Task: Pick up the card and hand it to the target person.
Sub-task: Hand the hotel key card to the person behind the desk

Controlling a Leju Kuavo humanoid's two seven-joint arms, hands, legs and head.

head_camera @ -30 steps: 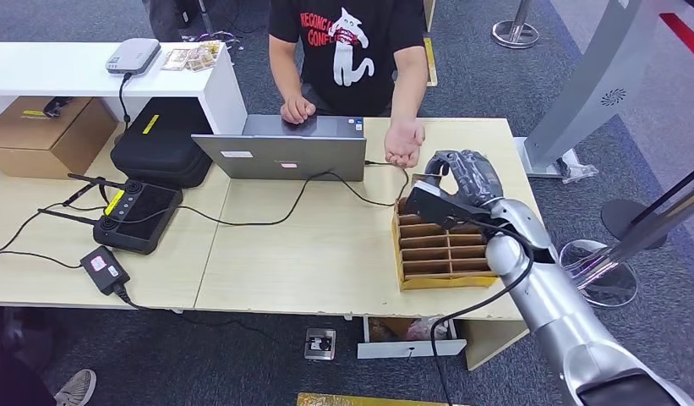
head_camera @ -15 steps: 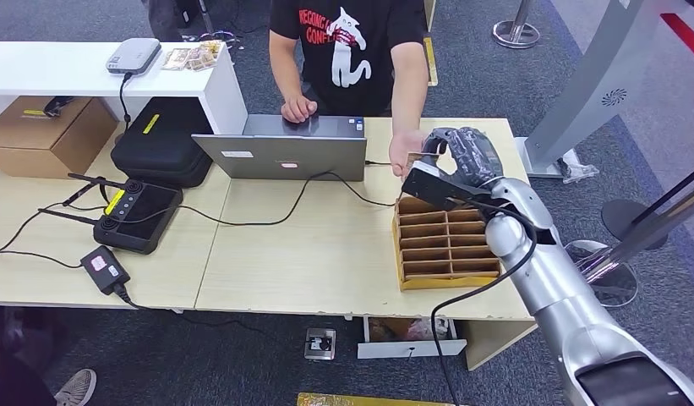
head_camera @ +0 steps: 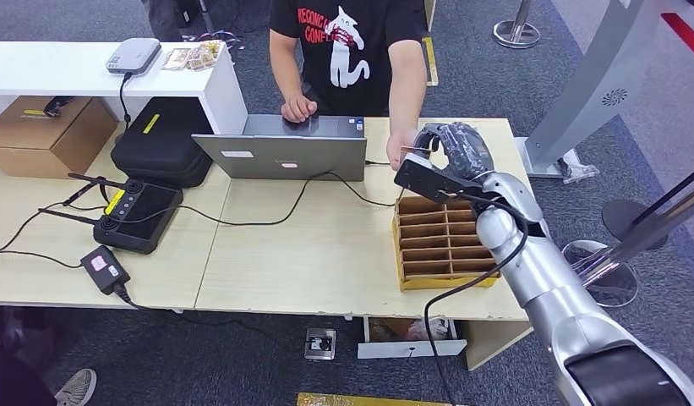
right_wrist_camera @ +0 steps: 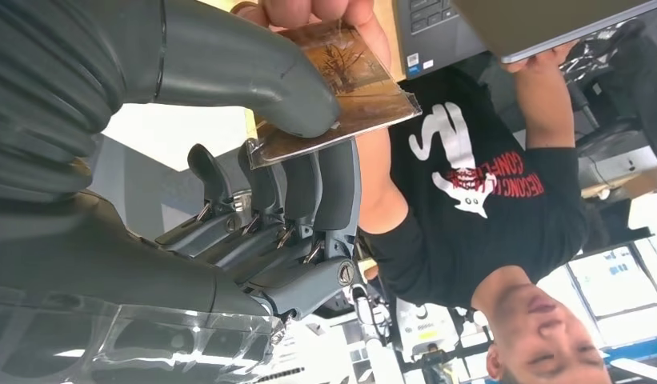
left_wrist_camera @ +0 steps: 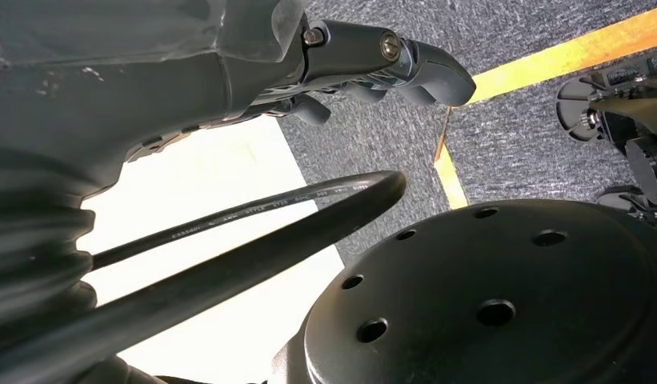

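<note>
- Right now the right hand (right_wrist_camera: 253,200) pinches the card (right_wrist_camera: 341,88) between its thick grey thumb and the darker fingers (right_wrist_camera: 309,184), which lie side by side beneath the card's lower face.
- The card, a glossy brown picture card, is held up off the table, with its far edge taken by the person's hand (right_wrist_camera: 317,12), whose fingertips lie on it.
- Seen from the head view, the right hand (head_camera: 449,152) is raised above the far end of the wooden divider tray (head_camera: 445,241) and meets the person's hand (head_camera: 401,148) at the far edge of the table (head_camera: 309,254); the card shows there as a thin brown edge.
- The person (head_camera: 347,51), in a black T-shirt with a white cat print, stands behind the table, the other hand (head_camera: 297,107) resting on the laptop (head_camera: 284,148).
- The left hand (left_wrist_camera: 373,64) hangs beside the robot above grey carpet, its fingers stretched out; it is open.
- Further off on the table lie a black controller with antennas (head_camera: 136,216) and a small black power brick (head_camera: 105,269); a black case (head_camera: 161,144) sits behind them.
</note>
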